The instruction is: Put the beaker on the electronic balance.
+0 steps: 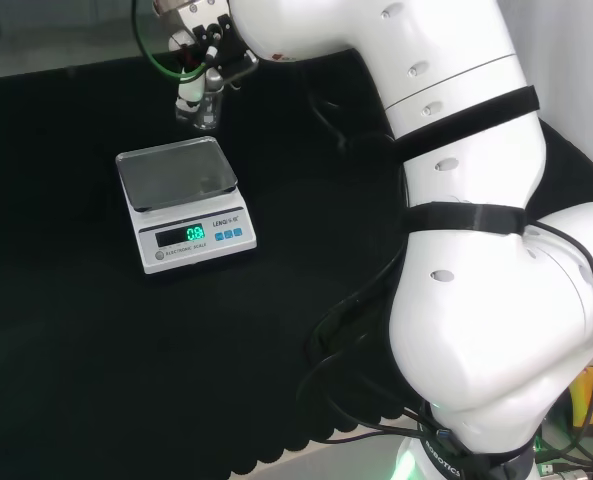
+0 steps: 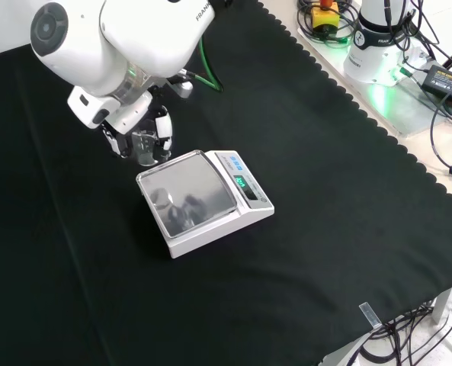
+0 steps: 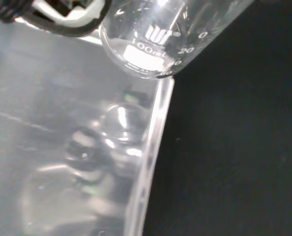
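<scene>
Here the beaker [image 1: 208,108] is a small cylinder of clear glass with white printed markings, seen close in the wrist view, where its round base [image 3: 146,51] hangs just over the edge of the scale's pan. The robot hand [image 1: 201,60], black and white, has its fingers curled round the beaker, holding it in the upper left of the head view, just beyond the far edge of the scale [image 1: 184,203]. In the front view the beaker [image 2: 145,146] sits in the upper left of the frame under the white arm [image 2: 134,38], close beside the scale's corner. Its base is held clear of the cloth.

The scale is a white plastic box with a square, shiny metal pan [image 2: 187,200] that mirrors the hand above it; its sloped front carries a lit green display and small blue buttons.

The table [image 2: 325,229] is covered with matte black cloth with a scalloped edge. Beyond that edge, in the upper right of the front view, cables and a white base [image 2: 378,38] with a green glow stand on a pale surface.

The beaker looks empty.
</scene>
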### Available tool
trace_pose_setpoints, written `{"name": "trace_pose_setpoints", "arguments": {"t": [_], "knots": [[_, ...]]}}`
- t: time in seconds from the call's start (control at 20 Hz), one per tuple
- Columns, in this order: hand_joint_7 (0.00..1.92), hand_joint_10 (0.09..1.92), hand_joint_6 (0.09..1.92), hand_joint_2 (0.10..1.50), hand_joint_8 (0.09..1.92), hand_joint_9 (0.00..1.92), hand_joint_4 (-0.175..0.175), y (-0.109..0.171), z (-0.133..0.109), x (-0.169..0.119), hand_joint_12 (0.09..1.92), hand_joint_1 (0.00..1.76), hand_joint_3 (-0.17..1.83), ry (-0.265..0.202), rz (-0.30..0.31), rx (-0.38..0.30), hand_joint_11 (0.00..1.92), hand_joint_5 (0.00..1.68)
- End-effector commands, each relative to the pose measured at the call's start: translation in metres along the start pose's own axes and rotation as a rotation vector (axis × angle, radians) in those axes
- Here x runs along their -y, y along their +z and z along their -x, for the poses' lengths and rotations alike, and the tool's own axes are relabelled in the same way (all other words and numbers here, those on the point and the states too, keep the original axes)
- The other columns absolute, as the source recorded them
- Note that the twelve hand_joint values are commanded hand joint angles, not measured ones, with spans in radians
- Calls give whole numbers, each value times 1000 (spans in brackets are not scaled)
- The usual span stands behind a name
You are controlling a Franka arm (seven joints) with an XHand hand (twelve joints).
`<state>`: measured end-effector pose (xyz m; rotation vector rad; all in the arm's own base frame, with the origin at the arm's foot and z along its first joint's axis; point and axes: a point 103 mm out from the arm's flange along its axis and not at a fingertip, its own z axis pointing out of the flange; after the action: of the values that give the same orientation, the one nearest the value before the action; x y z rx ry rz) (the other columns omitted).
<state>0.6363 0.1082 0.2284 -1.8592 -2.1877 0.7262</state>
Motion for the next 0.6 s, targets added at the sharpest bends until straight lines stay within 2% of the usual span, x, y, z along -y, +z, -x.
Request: {"name": "trace_pose_setpoints", "arguments": {"t": [0.05,0.35,0.6], "knots": [[1392,87,325,704,358,1642,-166,45,-45,18,457,881,455,-80,-65,-94,1659,1098],[1393,87,331,707,357,1643,-165,63,-64,25,456,877,452,-105,-87,-100,1658,1091],[1394,87,337,708,357,1642,-166,68,-78,28,456,875,449,-127,-96,-95,1657,1086]]}}
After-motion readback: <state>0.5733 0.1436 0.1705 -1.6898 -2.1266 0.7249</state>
